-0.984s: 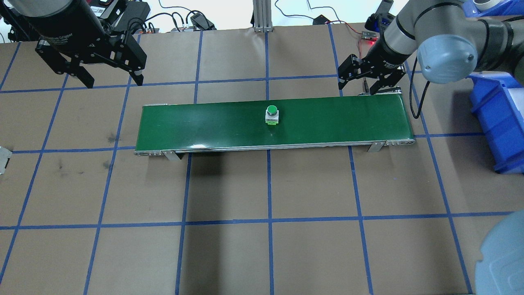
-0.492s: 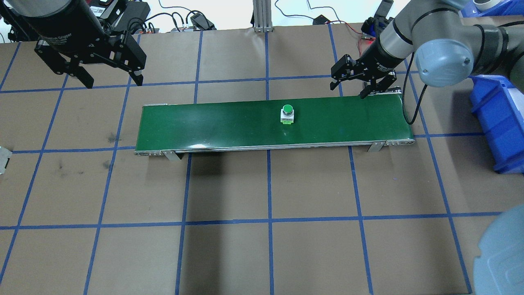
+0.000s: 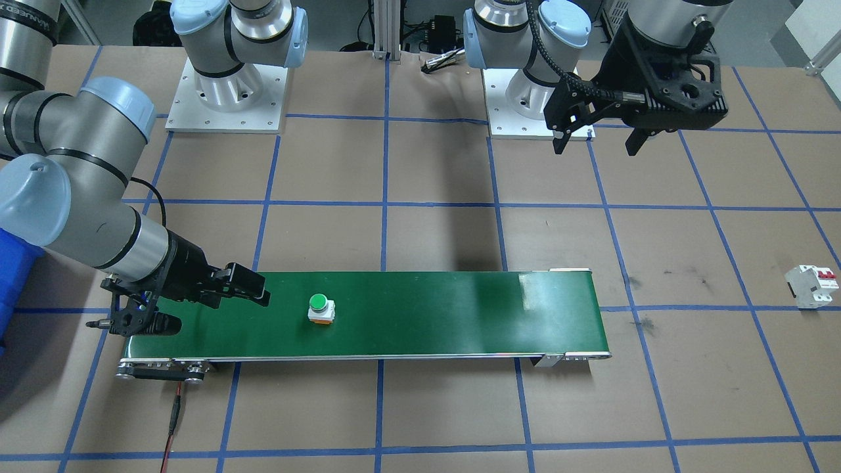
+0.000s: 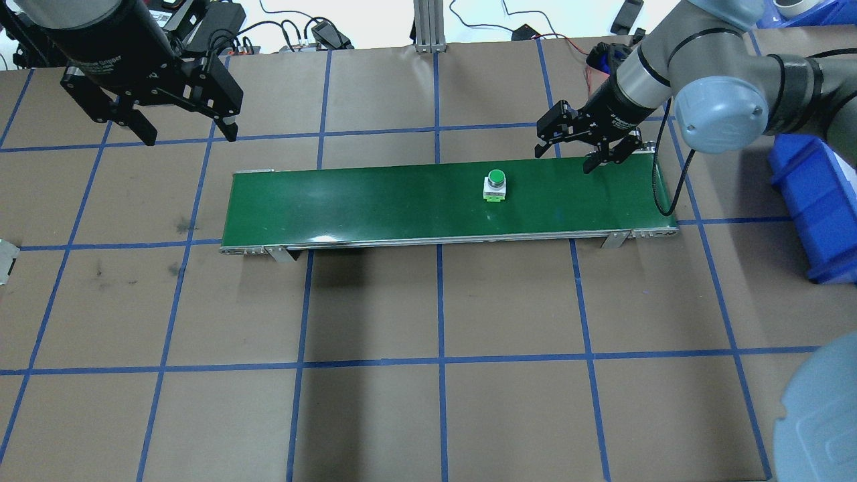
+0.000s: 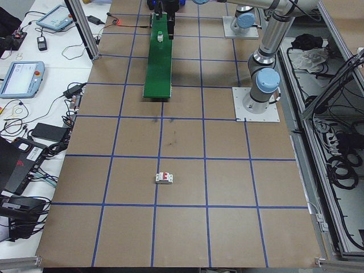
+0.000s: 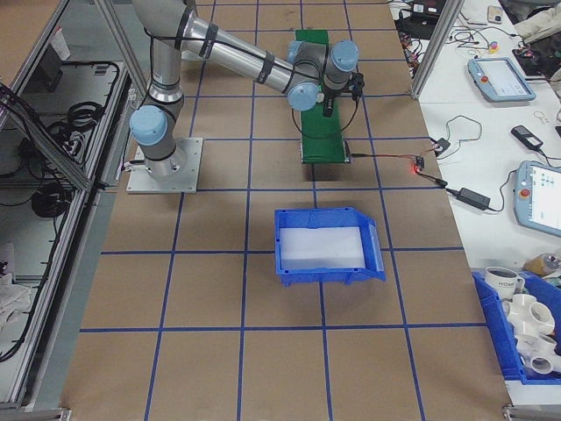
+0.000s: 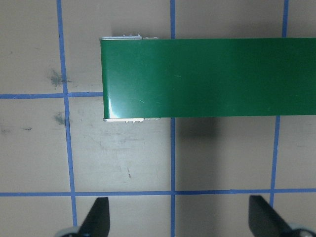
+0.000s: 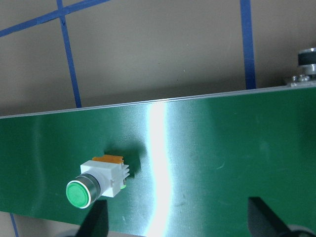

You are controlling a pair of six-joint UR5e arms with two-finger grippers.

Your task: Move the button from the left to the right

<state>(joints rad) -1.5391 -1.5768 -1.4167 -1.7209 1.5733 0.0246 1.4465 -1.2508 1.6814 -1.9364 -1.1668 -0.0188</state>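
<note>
A: How far along are we?

B: Partway, I'd judge. The button (image 4: 495, 184) is sitting upright on the green belt (image 4: 375, 201), right of its middle and not yet at the right end. Nothing is gripping it.

A: And the grippers?

B: The right gripper (image 4: 581, 144) is hanging low over the belt's far right corner, fingers spread wide and holding nothing, near the button but apart from it. The left gripper (image 4: 154, 120) is hovering high off the belt's left end, also wide open and empty.

A: What's left?

B: Picking the button up and taking it off to the right, probably toward the blue bin (image 4: 813, 201).

A: Room to move?

B: Open belt is lying all around the button. The belt's far edge and end roller are running just beside the right gripper.
</note>
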